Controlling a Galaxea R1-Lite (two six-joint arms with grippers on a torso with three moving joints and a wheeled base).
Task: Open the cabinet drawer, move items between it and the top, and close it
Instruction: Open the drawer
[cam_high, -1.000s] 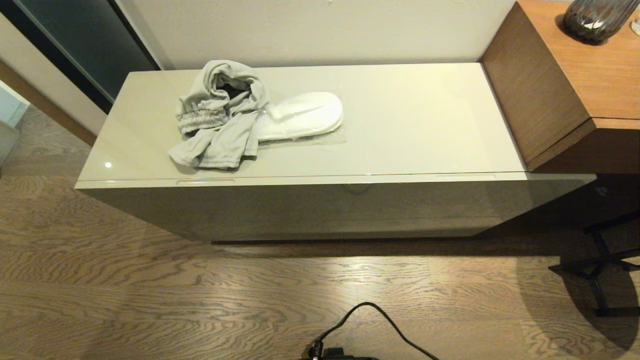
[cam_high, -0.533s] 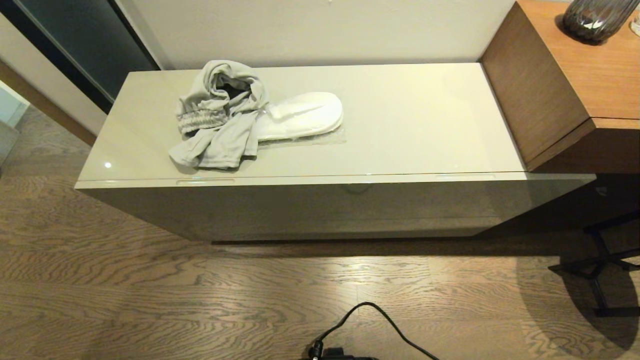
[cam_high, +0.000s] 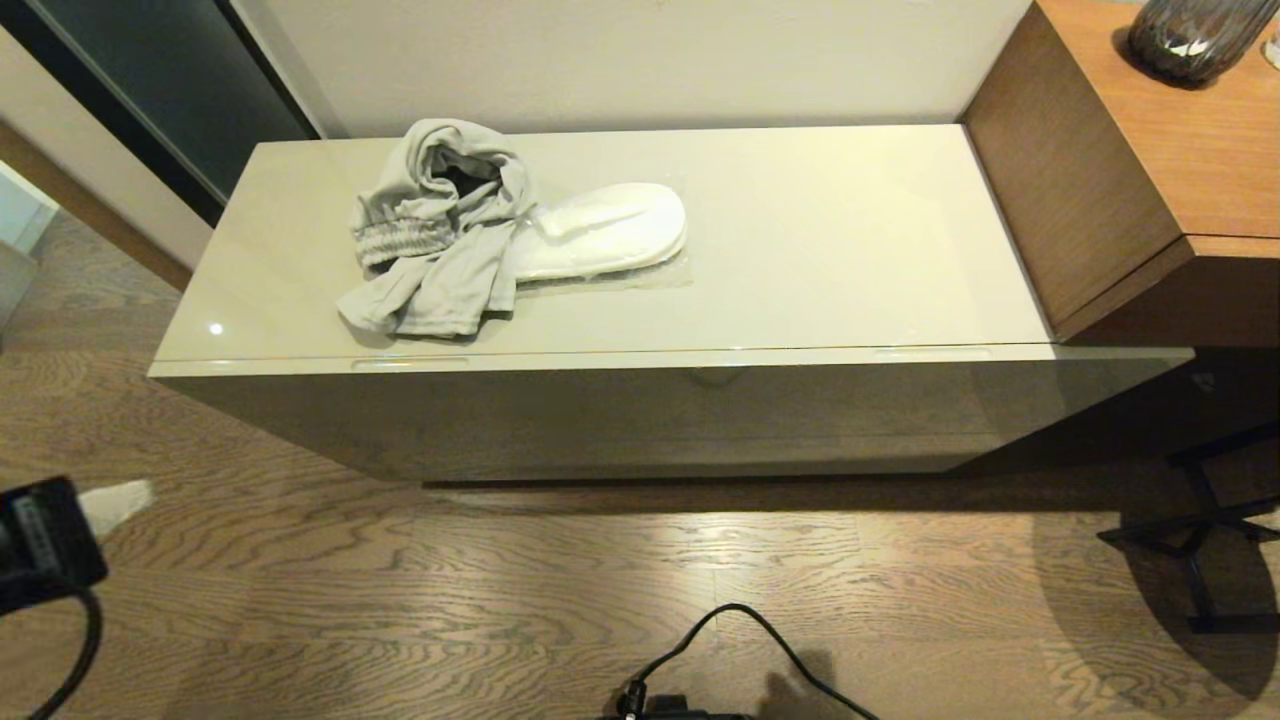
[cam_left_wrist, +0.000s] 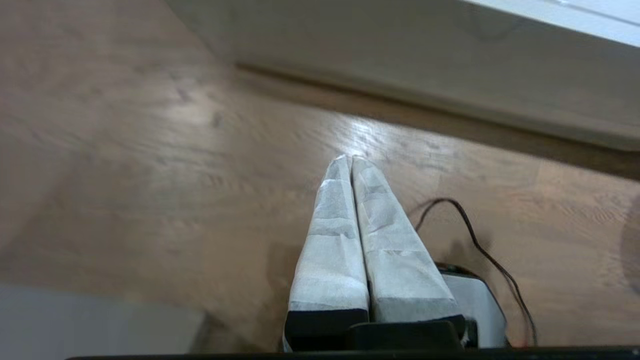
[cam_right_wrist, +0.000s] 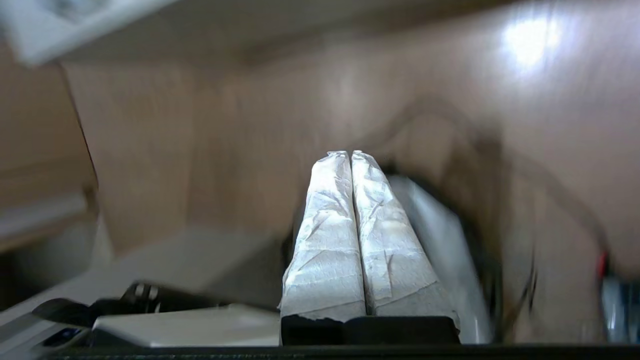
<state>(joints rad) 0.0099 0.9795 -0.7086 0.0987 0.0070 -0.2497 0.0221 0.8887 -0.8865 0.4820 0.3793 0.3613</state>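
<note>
The cabinet drawer (cam_high: 650, 415) is shut, its two handle slots (cam_high: 410, 363) along the front's upper edge. On the top (cam_high: 830, 240), towards the left, lies the crumpled light grey garment (cam_high: 440, 240), partly covering the white slippers (cam_high: 610, 235) in their clear sleeve. A dark patch shows in the garment's folds; I cannot tell if it is the black garment. My left gripper (cam_high: 138, 490) (cam_left_wrist: 350, 159) is shut and empty, high over the floor, left of and in front of the cabinet. My right gripper (cam_right_wrist: 350, 153) is shut and empty, outside the head view.
A taller brown wood-grain unit (cam_high: 1120, 180) adjoins the cabinet on the right, with a dark vase (cam_high: 1190, 35) on it. A black cable (cam_high: 760, 640) lies on the wooden floor in front. Black stand legs (cam_high: 1195, 535) are at the right.
My left arm has come into the head view at the lower left. A small shadow has appeared beside the cable. The cabinet and the items have not moved.
</note>
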